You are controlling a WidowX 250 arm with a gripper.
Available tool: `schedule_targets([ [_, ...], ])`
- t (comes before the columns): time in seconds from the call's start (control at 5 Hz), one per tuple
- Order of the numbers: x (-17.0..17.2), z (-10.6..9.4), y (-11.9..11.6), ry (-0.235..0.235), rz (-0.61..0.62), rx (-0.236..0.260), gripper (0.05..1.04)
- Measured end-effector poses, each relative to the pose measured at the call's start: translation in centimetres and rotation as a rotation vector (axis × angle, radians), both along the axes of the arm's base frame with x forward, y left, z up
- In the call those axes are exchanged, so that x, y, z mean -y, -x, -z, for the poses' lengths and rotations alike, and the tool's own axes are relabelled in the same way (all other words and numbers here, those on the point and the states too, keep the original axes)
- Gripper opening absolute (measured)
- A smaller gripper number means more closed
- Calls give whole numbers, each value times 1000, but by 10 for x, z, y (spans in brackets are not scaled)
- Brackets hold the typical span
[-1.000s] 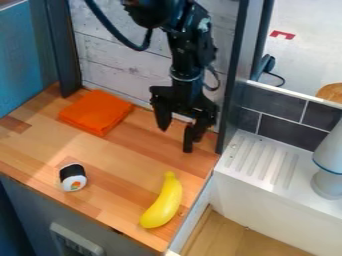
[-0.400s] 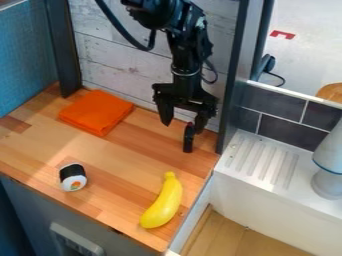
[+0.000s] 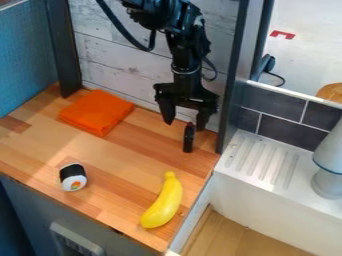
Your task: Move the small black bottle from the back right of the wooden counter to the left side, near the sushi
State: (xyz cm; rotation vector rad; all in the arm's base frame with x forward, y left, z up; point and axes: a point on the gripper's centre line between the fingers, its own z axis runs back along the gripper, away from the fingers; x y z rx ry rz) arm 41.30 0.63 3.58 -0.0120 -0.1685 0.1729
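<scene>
Black two-finger gripper hangs fingers-down over the rear right part of the light-brown wooden bench, in front of the white board wall and just left of a dark upright post. Jaws stand well apart, nothing clamped between them. Slim black upright object with a small red mark near its top is nearest: it shows just below the jaws, close to the fingertip on the view's right — contact with it cannot be told. Folded bright-orange cloth lies flat at the rear left of the bench, well apart from the gripper. Small rounded black-and-white toy sushi roll with an orange-and-green centre sits near the front left edge. Curved yellow plastic banana lies near the front right edge, narrow tip towards the gripper. Right of the bench: white ledge with parallel grooves, dark grey tiles behind it — a pale rounded fixture with a blue ring stands at its far right.
</scene>
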Motion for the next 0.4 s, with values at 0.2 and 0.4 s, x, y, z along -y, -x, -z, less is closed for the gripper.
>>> schedule_targets([
  [0.2, 0, 5, -5, 1, 11, -8, 1003],
  [0.4, 2, 12, -8, 0, 20, -26, 938],
])
